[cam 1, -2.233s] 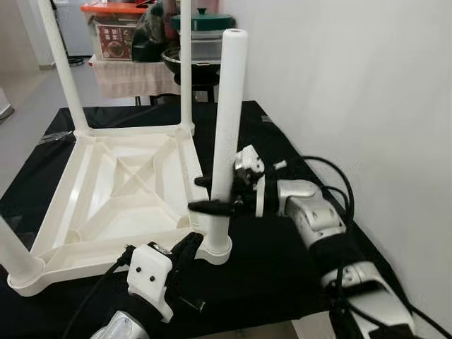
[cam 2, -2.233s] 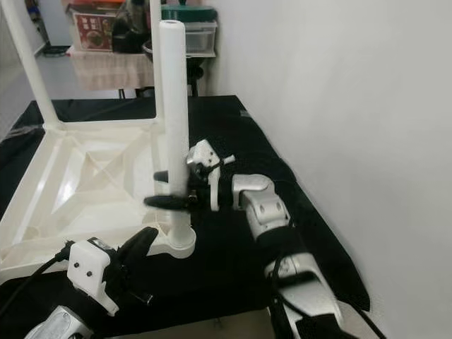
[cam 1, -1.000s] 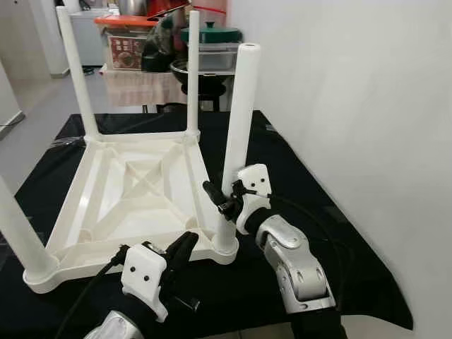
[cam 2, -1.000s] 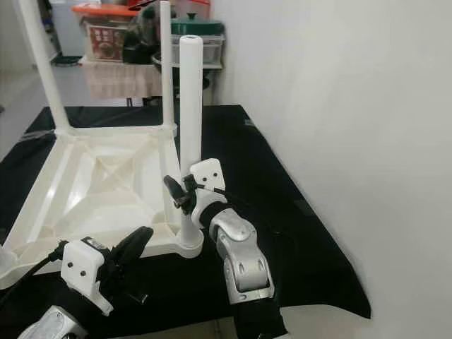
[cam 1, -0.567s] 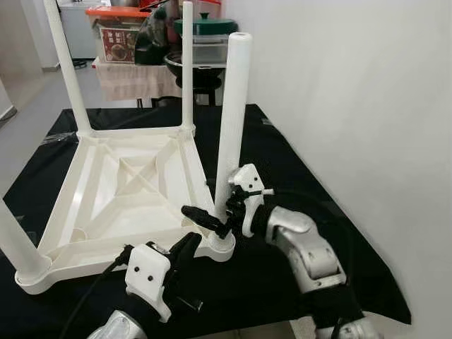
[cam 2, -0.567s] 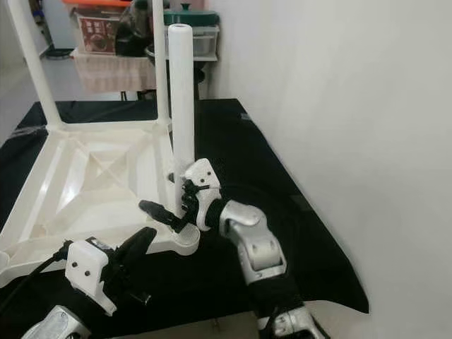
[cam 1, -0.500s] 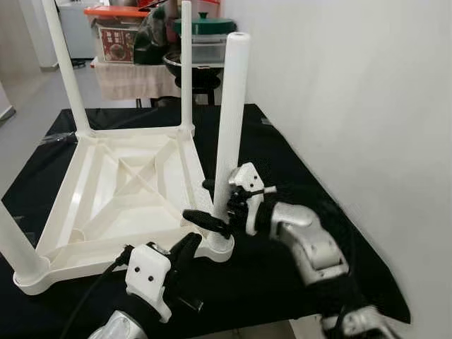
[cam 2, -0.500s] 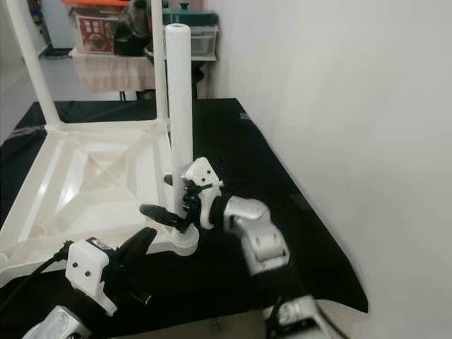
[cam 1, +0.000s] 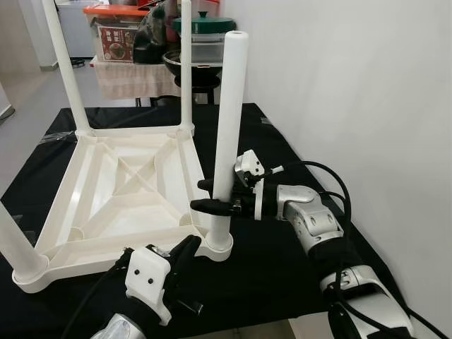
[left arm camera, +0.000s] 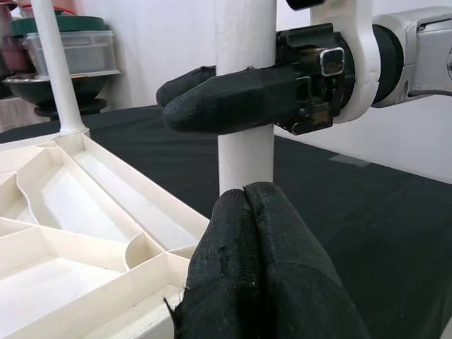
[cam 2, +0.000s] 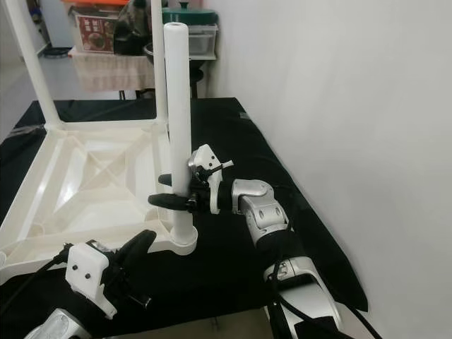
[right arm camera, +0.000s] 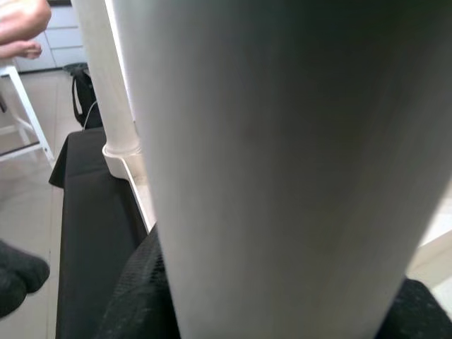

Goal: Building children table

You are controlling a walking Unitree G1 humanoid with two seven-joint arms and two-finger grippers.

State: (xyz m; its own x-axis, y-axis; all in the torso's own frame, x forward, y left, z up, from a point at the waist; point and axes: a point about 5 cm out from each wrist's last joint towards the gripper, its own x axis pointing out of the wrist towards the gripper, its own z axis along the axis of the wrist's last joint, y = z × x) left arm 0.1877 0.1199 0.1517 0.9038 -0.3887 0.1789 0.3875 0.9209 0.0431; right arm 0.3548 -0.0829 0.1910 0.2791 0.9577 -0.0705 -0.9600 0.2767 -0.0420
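A: Any writing readable?

B: None. A printed label on the front of the orange-lidded bin point(cam 1: 113, 32) at the far left of the back shelf, too small to read.

A: Contents of that bin?

B: Cannot tell. Beside it, a dark bag point(cam 1: 150, 35), then a black pan point(cam 1: 185, 65), then a clear box with a green lid point(cam 1: 205, 39); contents hidden.

A: And the task's thing?

B: White table top point(cam 1: 106, 191) upside down on the black cloth point(cam 1: 282, 268), ribbed underside facing up. Far-left leg point(cam 1: 65, 67) and far-right leg point(cam 1: 186, 63) upright in their corners; near-left leg point(cam 1: 14, 244) at the picture's edge. Near-right leg point(cam 1: 227, 134) upright, foot seated in its corner socket point(cam 1: 215, 247).

A: Left gripper?

B: Left gripper point(left arm camera: 248, 240) low, just before that socket, fingers pressed together on nothing.

A: Right one?

B: Right gripper point(cam 1: 208, 196) reaching in from the right, fingers point(left arm camera: 226, 95) clamped either side of the near-right leg's lower part. Past the leg in the right wrist view, a person's hand point(right arm camera: 21, 25) and the left gripper's black fingertips.
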